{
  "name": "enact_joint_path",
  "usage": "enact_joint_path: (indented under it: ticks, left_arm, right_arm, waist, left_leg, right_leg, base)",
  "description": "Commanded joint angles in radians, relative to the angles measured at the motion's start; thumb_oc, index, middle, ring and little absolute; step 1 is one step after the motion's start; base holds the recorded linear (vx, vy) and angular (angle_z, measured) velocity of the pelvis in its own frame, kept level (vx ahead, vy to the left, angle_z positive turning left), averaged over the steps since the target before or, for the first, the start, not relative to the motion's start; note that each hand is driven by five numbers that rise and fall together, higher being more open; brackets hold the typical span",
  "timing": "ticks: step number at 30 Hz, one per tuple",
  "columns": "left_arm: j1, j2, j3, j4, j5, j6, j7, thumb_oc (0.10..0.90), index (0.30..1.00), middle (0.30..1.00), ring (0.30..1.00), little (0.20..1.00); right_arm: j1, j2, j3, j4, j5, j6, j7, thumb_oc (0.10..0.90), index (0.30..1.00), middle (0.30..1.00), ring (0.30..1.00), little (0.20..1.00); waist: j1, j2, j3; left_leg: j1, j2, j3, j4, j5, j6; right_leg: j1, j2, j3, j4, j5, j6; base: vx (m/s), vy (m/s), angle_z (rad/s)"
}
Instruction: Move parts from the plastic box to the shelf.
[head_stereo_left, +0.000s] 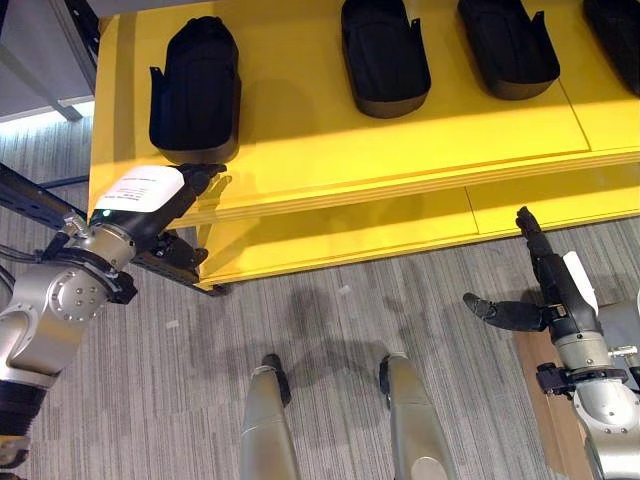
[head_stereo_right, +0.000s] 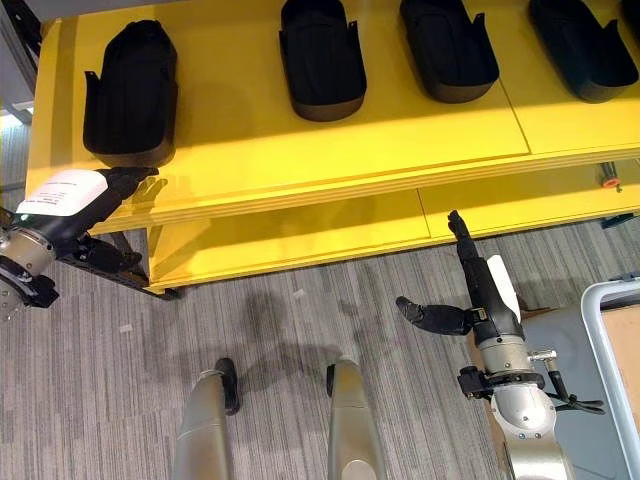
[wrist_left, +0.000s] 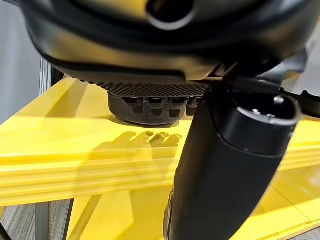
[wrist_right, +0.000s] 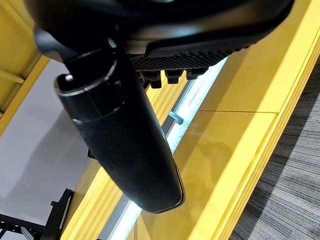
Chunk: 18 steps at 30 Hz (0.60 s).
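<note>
Left eye: yellow shelf (head_stereo_left: 330, 150) carried a row of black parts; the leftmost part (head_stereo_left: 195, 90) stood near the front edge. Left hand (head_stereo_left: 160, 200) reached at that edge just below the part, fingers straight and together, holding nothing.
Left eye, right side: right hand (head_stereo_left: 545, 285) hung over the carpet (head_stereo_left: 330, 320) in front of the lower shelf, fingers straight, thumb stuck out sideways, empty.
Right eye: same scene; five parts on the top board, the second part (head_stereo_right: 322, 58) well apart from the first. A grey-rimmed box (head_stereo_right: 600, 330) sat at the robot's right; I could not tell whether it was the plastic box or what it held.
Left wrist: fingers extended toward the part's (wrist_left: 150, 107) base, which rested flat on the board; their shadow fell on the yellow top.
Right wrist: thumb (wrist_right: 125, 145) stood out from the palm, fingers straight, yellow boards beyond.
Step, my read: leftmost part looked placed; hand should clear.
Doing it well: back off low and straight so the fingers don't nudge the part; check that it sits square before fetching another.
Materials: parts looked like matt black moulded plastic, rounded shells with raised side tabs; shelf was smooth painted board with layered edges; carpet was grey and ribbed.
</note>
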Motion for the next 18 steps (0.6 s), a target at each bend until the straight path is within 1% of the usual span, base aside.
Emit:
enact_joint_path:
  ticks: [1,6,7,8,9,10,11,12,13,14,15,18]
  left_arm:
    - [-0.112,0.001,0.04,0.033,-0.022,0.0,0.062,0.9,1.0,1.0,1.0,1.0]
    - [-0.138,0.008,0.027,0.065,-0.013,0.003,0.072,0.9,1.0,1.0,1.0,1.0]
    - [-0.148,0.006,0.022,0.075,-0.011,0.003,0.074,0.9,1.0,1.0,1.0,1.0]
    - [-0.154,0.006,0.019,0.085,-0.009,0.005,0.076,0.9,1.0,1.0,1.0,1.0]
    - [-0.163,0.005,0.014,0.09,-0.009,0.005,0.078,0.9,1.0,1.0,1.0,1.0]
    - [-0.169,0.006,0.008,0.093,-0.004,0.007,0.08,0.9,1.0,1.0,1.0,1.0]
    - [-0.176,0.006,0.006,0.099,-0.003,0.008,0.081,0.9,1.0,1.0,1.0,1.0]
    - [-0.188,0.004,0.0,0.115,-0.005,0.011,0.084,0.9,1.0,1.0,1.0,1.0]
    - [-0.193,0.007,-0.002,0.12,-0.003,0.012,0.084,0.9,1.0,1.0,1.0,1.0]
    - [-0.198,0.008,-0.006,0.126,-0.002,0.013,0.084,0.9,1.0,1.0,1.0,1.0]
    - [-0.204,0.009,-0.011,0.129,-0.002,0.012,0.085,0.9,1.0,1.0,1.0,1.0]
    - [-0.219,0.012,-0.024,0.15,0.005,0.015,0.086,0.9,1.0,1.0,1.0,1.0]
  right_arm:
    - [-0.058,-0.017,-0.081,-0.086,0.034,-0.074,-0.023,0.9,1.0,1.0,1.0,1.0]
    - [-0.058,-0.019,-0.08,-0.086,0.032,-0.072,-0.022,0.9,1.0,1.0,1.0,1.0]
    - [-0.057,-0.018,-0.079,-0.084,0.034,-0.072,-0.021,0.9,1.0,1.0,1.0,1.0]
    - [-0.057,-0.018,-0.079,-0.084,0.035,-0.072,-0.02,0.9,1.0,1.0,1.0,1.0]
    - [-0.057,-0.017,-0.078,-0.084,0.037,-0.073,-0.018,0.9,1.0,1.0,1.0,1.0]
    - [-0.058,-0.018,-0.078,-0.084,0.037,-0.073,-0.018,0.9,1.0,1.0,1.0,1.0]
    - [-0.058,-0.018,-0.076,-0.084,0.037,-0.073,-0.017,0.9,1.0,1.0,1.0,1.0]
    - [-0.058,-0.018,-0.077,-0.084,0.037,-0.073,-0.017,0.9,1.0,1.0,1.0,1.0]
    - [-0.058,-0.02,-0.077,-0.084,0.037,-0.073,-0.017,0.9,1.0,1.0,1.0,1.0]
    - [-0.059,-0.02,-0.076,-0.084,0.037,-0.072,-0.016,0.9,1.0,1.0,1.0,1.0]
    - [-0.059,-0.02,-0.076,-0.083,0.038,-0.072,-0.016,0.9,1.0,1.0,1.0,1.0]
    - [-0.06,-0.02,-0.076,-0.084,0.038,-0.072,-0.016,0.9,1.0,1.0,1.0,1.0]
  waist:
    - [-0.025,0.014,-0.046]
    - [-0.026,0.014,-0.045]
    - [-0.028,0.016,-0.051]
    - [-0.028,0.016,-0.05]
    - [-0.028,0.015,-0.044]
    - [-0.028,0.015,-0.044]
    - [-0.03,0.016,-0.05]
    - [-0.03,0.016,-0.049]
    - [-0.031,0.015,-0.043]
    - [-0.032,0.016,-0.048]
    - [-0.032,0.016,-0.049]
    - [-0.033,0.015,-0.049]
  left_leg:
    - [0.047,0.017,-0.011,0.037,-0.117,0.042]
    - [0.047,0.019,-0.012,0.04,-0.117,0.042]
    - [0.058,0.019,-0.014,0.041,-0.14,0.038]
    - [0.059,0.019,-0.014,0.041,-0.141,0.039]
    - [0.049,0.019,-0.01,0.039,-0.118,0.042]
    - [0.05,0.019,-0.011,0.04,-0.118,0.042]
    - [0.059,0.019,-0.013,0.042,-0.141,0.038]
    - [0.059,0.019,-0.013,0.045,-0.143,0.039]
    - [0.049,0.019,-0.01,0.043,-0.12,0.043]
    - [0.057,0.019,-0.012,0.045,-0.138,0.04]
    - [0.059,0.019,-0.012,0.046,-0.144,0.039]
    - [0.056,0.02,-0.011,0.049,-0.144,0.039]
  right_leg:
    - [0.054,0.005,0.008,-0.125,0.038,-0.039]
    - [0.052,0.006,0.008,-0.123,0.037,-0.039]
    - [0.062,0.007,0.009,-0.119,0.016,-0.036]
    - [0.061,0.007,0.01,-0.117,0.016,-0.036]
    - [0.053,0.006,0.007,-0.121,0.036,-0.039]
    - [0.052,0.006,0.008,-0.121,0.036,-0.039]
    - [0.061,0.006,0.01,-0.118,0.017,-0.036]
    - [0.06,0.006,0.011,-0.115,0.016,-0.036]
    - [0.05,0.006,0.009,-0.118,0.036,-0.039]
    - [0.056,0.006,0.01,-0.115,0.021,-0.036]
    - [0.057,0.006,0.01,-0.113,0.015,-0.035]
    - [0.056,0.006,0.011,-0.112,0.014,-0.036]
  base:
    - [0.0,0.0,0.0]
    - [0.02,0.001,0.0]
    - [0.1,0.004,-0.01]
    - [0.0,0.0,0.0]
    - [-0.08,-0.003,-0.01]
    - [0.0,0.0,0.0]
    - [0.09,0.007,0.0]
    - [0.0,0.0,0.0]
    - [0.0,0.0,0.0]
    - [0.0,0.0,0.0]
    - [0.09,0.005,-0.02]
    - [-0.03,0.0,0.0]
